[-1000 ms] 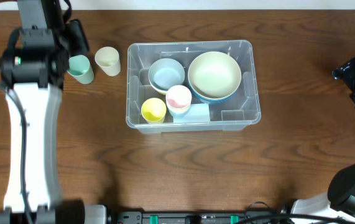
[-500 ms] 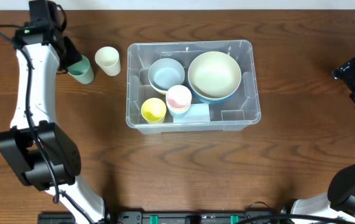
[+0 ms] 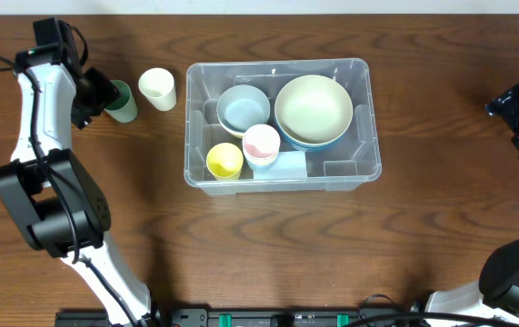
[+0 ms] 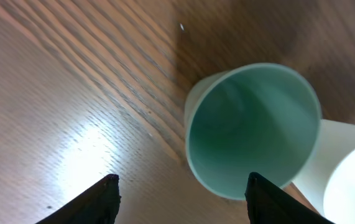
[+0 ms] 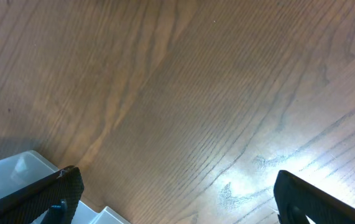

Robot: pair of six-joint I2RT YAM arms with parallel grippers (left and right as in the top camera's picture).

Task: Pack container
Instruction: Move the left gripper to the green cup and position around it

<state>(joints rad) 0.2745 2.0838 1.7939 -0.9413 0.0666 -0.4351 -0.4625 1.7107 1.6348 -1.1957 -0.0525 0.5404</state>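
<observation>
dark wooden table (image 3: 241, 245) carries the container (image 3: 277, 184), a green cup (image 3: 124, 107) and a cream cup (image 3: 157, 88).

Fig. I am viewing a mint-green cup (image 4: 252, 130) and a cream cup (image 3: 157, 88) on the brown, wood-grained table (image 3: 241, 245). The clear container (image 3: 282, 184) is showing me a pale-blue bowl (image 3: 243, 109), a cream bowl (image 3: 313, 107), a yellow cup (image 3: 224, 161) and a pink cup (image 3: 261, 143).
</observation>
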